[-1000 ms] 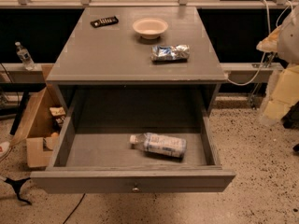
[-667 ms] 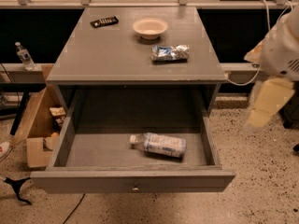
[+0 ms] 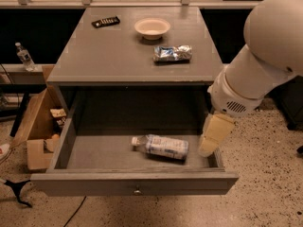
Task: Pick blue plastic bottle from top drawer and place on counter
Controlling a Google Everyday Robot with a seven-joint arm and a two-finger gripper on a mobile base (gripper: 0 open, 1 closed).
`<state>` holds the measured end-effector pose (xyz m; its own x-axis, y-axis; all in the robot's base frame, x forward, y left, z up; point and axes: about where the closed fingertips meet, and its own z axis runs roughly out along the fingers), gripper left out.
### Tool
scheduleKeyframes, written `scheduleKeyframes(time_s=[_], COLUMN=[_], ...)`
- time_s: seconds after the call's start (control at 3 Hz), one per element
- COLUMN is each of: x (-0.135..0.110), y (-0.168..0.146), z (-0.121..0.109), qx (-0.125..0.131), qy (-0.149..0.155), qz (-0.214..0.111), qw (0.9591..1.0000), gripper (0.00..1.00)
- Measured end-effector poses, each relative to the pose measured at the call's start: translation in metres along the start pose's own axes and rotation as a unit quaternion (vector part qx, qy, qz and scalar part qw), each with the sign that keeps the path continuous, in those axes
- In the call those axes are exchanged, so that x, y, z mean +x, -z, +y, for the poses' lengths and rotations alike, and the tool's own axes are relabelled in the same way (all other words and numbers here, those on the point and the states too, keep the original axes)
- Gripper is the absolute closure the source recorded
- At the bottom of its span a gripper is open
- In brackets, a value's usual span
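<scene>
Shows the blue plastic bottle (image 3: 161,146) lying on its side on the floor of the top drawer (image 3: 132,181), a little right of the drawer's middle, white cap toward the drawer's left wall. Places the gripper (image 3: 214,136) over the drawer's right wall, near the front corner, close to the bottle's base end and apart from it; cannot tell how wide the grip stands. Sets the counter (image 3: 118,51) directly above the drawer's rear half.

Hazards, as judged:
- Risks striking the drawer's right wall on descent, with the gripper hanging right at that edge.
- Risks rolling the bottle toward the drawer's front or back, owing to a round, smooth body on a flat floor.
- Risks a slipping or crushing hold, owing to thin, probably yielding clear walls and a slick label.
- Risks clipping the counter's front edge on lift-out, with the drawer's rear roofed by it.
- Risks nudging the foil packet (image 3: 173,53) or the bowl (image 3: 152,27), both on the counter above the drawer's right half, during set-down.

Materials and shapes:
- Bottle: a clear plastic cylinder, pale blue-and-white wrap, narrow neck.
- Drawer: wide, shallow, matte grey, flat front with a small round metal knob (image 3: 137,191).
- Counter: flat, matte grey, rectangular.
- Packet: crinkled, silvery, reflective.
- Bowl: shallow, round, pale.
- Gripper: smooth cream casing below a rounded white arm (image 3: 265,56).
</scene>
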<state>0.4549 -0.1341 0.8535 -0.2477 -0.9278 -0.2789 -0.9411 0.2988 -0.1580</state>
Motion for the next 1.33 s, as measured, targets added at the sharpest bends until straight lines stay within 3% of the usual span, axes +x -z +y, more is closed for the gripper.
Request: scheduleKeyframes(time_s=[0.33,1.0,1.33], x=[-0.002,-0.033,-0.046], y=[-0.006,-0.098,-0.132], z=[0.000,-0.003,-0.008], qx=[-0.002,-0.025,-0.025], qy=[0.001,0.007,0.000], qz=[0.003,0.039,0.031], qw=[1.0000,0.9989,0.9992], gripper=[0.00,0.00,0.00])
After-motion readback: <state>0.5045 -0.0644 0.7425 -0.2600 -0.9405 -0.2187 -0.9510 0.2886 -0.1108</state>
